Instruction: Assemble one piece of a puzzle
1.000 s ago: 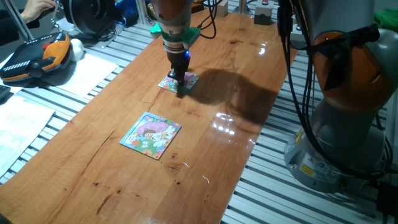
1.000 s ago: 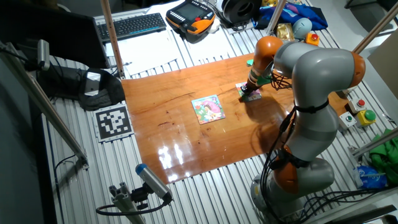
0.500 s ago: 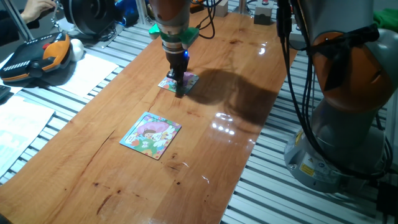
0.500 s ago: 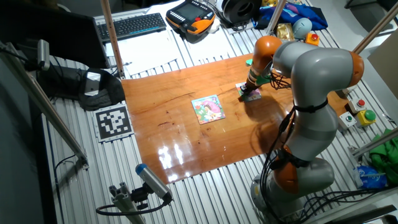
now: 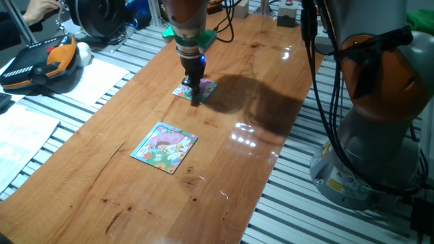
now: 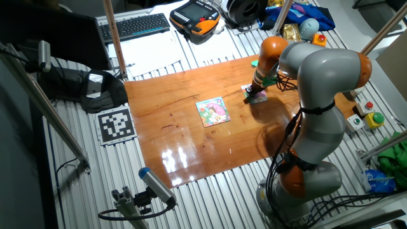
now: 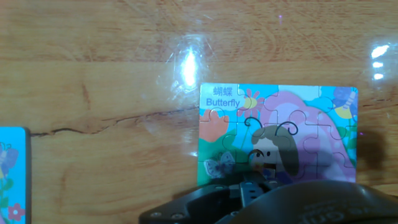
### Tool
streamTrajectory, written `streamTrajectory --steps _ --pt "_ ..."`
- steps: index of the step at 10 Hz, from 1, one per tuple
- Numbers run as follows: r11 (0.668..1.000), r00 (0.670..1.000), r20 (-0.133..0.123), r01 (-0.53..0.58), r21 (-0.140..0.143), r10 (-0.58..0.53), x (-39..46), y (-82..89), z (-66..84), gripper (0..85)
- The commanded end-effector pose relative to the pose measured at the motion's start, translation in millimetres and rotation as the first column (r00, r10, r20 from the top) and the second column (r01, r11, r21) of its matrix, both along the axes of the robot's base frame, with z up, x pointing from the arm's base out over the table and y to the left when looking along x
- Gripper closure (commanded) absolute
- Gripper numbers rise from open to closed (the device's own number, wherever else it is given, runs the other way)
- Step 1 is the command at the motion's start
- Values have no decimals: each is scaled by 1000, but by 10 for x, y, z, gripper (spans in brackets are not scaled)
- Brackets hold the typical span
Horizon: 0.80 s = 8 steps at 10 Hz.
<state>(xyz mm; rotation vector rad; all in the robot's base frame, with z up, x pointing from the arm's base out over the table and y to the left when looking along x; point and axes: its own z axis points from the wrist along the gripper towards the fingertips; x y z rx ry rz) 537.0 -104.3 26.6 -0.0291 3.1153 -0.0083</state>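
The puzzle is the small square jigsaw with a pink, green and white cartoon and the word "Butterfly"; it lies flat on the wooden table. It fills the middle right of the hand view and shows in the other fixed view. My gripper stands upright with its fingertips down on the puzzle's near edge, and the fingers look pressed together. Its dark body covers the puzzle's lower edge in the hand view. The tiny pale piece does not show apart from the puzzle.
The larger blue-bordered puzzle lies nearer the front on the table; its edge shows in the hand view. A teach pendant and papers sit to the left off the table. The robot's base stands at the right.
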Motion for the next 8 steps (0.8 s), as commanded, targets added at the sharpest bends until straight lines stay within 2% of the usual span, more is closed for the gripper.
streamTrajectory --steps 1,8 --pt "1000 1000 -1 0 1 0 -4 1 -6 850" --pt "1000 1000 3 -5 -10 5 23 5 -3 850"
